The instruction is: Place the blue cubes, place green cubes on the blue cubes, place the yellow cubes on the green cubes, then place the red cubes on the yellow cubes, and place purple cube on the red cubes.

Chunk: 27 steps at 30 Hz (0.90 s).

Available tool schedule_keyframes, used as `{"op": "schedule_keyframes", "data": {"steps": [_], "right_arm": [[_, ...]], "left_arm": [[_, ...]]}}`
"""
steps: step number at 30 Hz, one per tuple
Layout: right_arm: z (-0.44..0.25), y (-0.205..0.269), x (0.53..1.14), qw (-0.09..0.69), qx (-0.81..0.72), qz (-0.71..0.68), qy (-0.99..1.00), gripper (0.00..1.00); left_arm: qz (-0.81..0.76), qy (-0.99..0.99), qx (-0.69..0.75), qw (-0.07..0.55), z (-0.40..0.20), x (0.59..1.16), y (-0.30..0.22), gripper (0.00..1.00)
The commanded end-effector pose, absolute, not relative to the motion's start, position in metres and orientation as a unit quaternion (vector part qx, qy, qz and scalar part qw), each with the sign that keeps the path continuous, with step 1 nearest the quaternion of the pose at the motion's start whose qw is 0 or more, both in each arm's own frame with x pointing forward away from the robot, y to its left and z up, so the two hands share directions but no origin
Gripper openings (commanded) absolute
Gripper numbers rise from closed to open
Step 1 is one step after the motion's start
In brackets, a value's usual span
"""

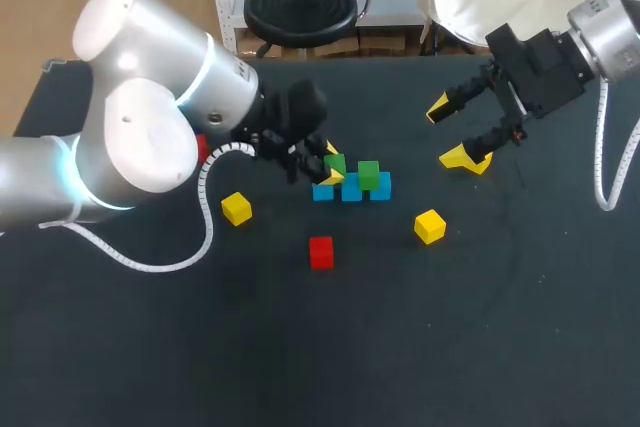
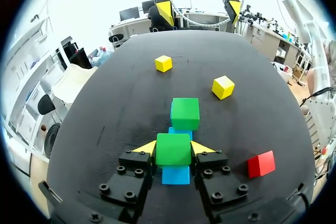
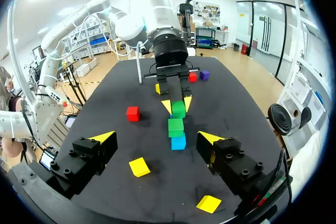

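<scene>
Green cube (image 2: pixel 173 149), seemingly inside left claw (image 2: pixel 173 148)

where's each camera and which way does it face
Head view: above and behind, looking down on the table; left end effector and right end effector show.
Left wrist view: left wrist, facing the right end effector; its own is shut on a green cube.
Right wrist view: right wrist, facing the left arm; its own is open.
All share the blue cubes.

Left end effector (image 2: pixel 173 148) clamped, right (image 1: pixel 447 133) spread
</scene>
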State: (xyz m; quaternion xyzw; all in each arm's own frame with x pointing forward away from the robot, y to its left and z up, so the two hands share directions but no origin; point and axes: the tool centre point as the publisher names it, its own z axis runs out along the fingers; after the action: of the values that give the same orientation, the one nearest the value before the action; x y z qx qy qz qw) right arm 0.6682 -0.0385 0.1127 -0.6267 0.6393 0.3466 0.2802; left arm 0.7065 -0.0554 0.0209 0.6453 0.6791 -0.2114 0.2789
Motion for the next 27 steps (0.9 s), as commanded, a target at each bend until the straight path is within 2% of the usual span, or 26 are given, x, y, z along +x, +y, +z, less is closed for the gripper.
{"op": "schedule_keyframes", "data": {"steps": [1, 27], "right_arm": [[0.1127, -0.0386, 0.6675, 0.281, -0.626, 0.346, 0.64, 1.0], [0.1127, -0.0386, 0.6675, 0.281, -0.626, 0.346, 0.64, 1.0]], "left_arm": [[-0.21, 0.678, 0.647, 0.277, 0.0209, 0.7075, -0.0564, 0.0], [-0.214, 0.677, 0.648, 0.276, 0.0195, 0.702, -0.0579, 0.0]]}}
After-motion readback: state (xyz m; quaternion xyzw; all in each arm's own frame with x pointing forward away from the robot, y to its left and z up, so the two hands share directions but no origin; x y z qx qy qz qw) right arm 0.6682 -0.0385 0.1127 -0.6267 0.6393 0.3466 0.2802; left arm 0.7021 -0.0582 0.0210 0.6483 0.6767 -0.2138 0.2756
